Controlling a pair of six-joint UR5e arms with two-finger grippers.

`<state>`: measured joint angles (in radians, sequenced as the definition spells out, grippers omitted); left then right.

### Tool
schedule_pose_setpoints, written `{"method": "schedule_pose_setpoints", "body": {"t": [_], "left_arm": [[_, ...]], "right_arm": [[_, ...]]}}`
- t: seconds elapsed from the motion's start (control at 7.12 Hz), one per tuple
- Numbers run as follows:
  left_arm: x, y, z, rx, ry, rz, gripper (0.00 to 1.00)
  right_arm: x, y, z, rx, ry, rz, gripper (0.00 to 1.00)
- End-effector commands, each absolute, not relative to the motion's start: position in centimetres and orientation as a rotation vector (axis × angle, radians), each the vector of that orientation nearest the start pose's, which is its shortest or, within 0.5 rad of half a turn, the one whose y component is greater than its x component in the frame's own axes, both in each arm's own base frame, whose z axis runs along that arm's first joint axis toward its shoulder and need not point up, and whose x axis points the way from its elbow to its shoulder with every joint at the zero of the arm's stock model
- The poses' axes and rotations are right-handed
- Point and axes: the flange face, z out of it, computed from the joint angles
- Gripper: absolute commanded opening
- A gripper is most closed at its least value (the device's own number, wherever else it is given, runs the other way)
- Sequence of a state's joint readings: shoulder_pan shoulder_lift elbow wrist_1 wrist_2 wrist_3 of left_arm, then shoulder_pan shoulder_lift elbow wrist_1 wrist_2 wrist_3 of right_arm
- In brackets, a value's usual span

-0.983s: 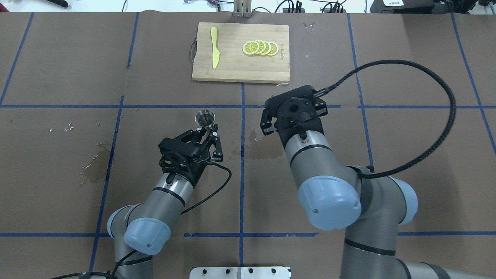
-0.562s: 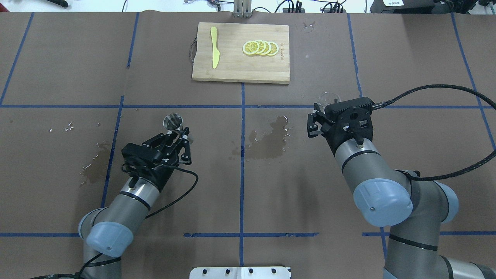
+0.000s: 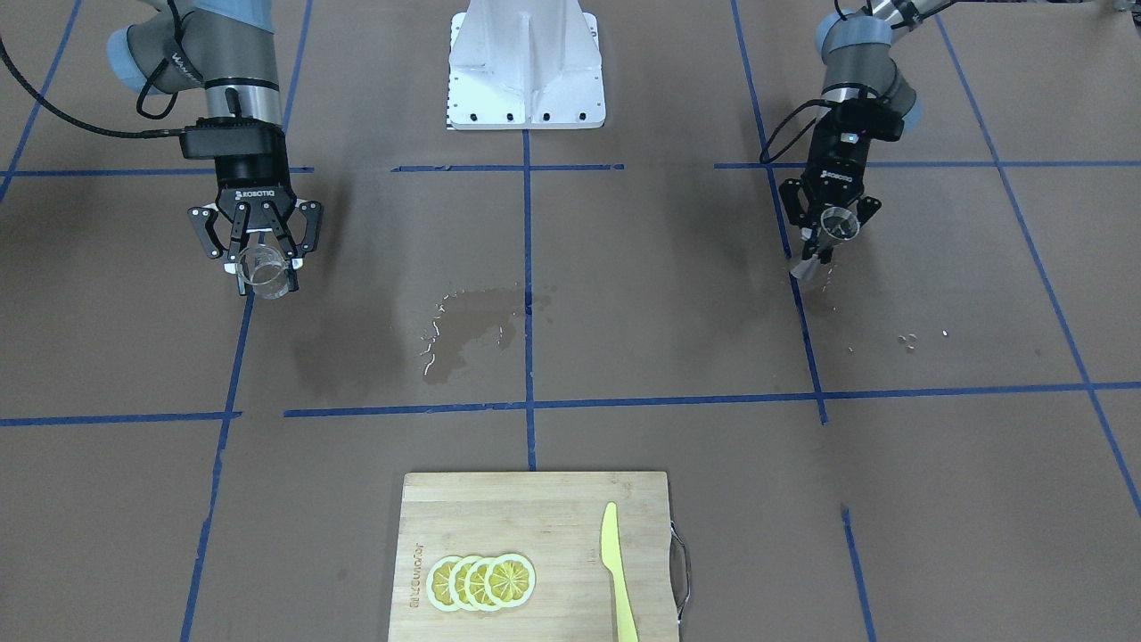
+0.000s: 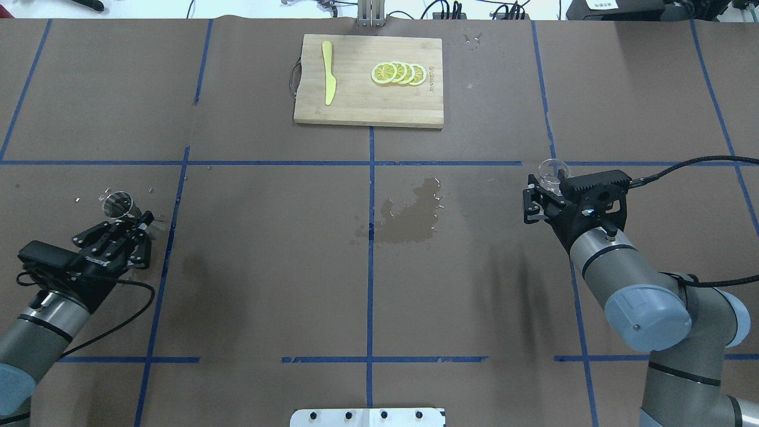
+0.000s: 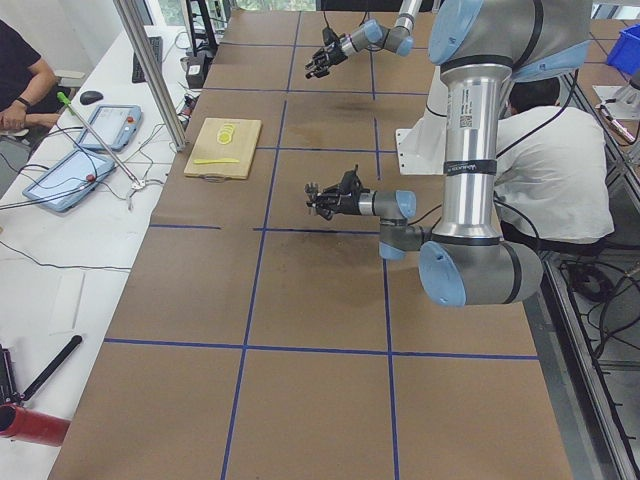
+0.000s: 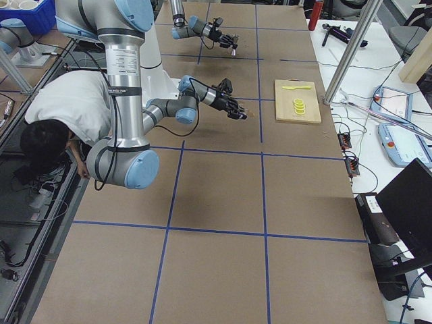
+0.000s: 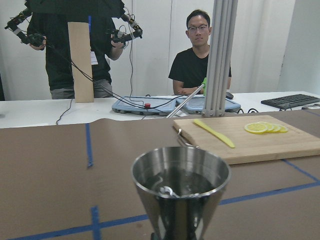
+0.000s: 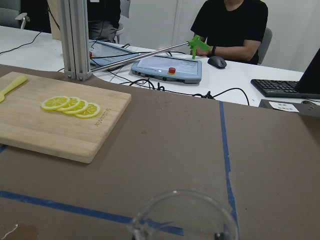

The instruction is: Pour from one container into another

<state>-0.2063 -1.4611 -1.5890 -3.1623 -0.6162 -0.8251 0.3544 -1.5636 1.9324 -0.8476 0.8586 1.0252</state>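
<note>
The left hand [image 3: 830,233] is closed on the steel jigger [image 7: 180,190]. The right hand [image 3: 265,253] clasps the small glass [image 3: 266,278]. They are well apart, with a wet patch [image 4: 410,212] between them on the worktop [image 4: 267,267].

Base of tumbler [image 8: 182,216] below wrist view's edge

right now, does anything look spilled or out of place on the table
Yes. A dark wet patch with glinting droplets spreads over the brown table cover at the centre, beside the middle tape line. More small droplets lie beside the steel jigger held in the left gripper.
</note>
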Motion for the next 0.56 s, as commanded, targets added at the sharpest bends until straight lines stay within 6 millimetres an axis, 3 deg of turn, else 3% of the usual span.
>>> {"method": "schedule_pose_setpoints", "body": {"t": [0.0, 0.14, 0.42], "left_arm": [[33.4, -28.9, 57.1, 1.239, 0.86, -0.374, 0.0], [34.0, -28.8, 56.5, 1.243, 0.86, -0.377, 0.0], [37.3, -29.1, 54.7, 1.246, 0.84, -0.356, 0.0]], "right_arm": [[-37.9, -35.2, 40.7, 1.028, -0.673, 0.228, 0.0], [-38.0, -35.2, 40.7, 1.028, -0.675, 0.229, 0.0], [-38.1, -35.2, 40.3, 1.029, -0.682, 0.233, 0.0]]}}
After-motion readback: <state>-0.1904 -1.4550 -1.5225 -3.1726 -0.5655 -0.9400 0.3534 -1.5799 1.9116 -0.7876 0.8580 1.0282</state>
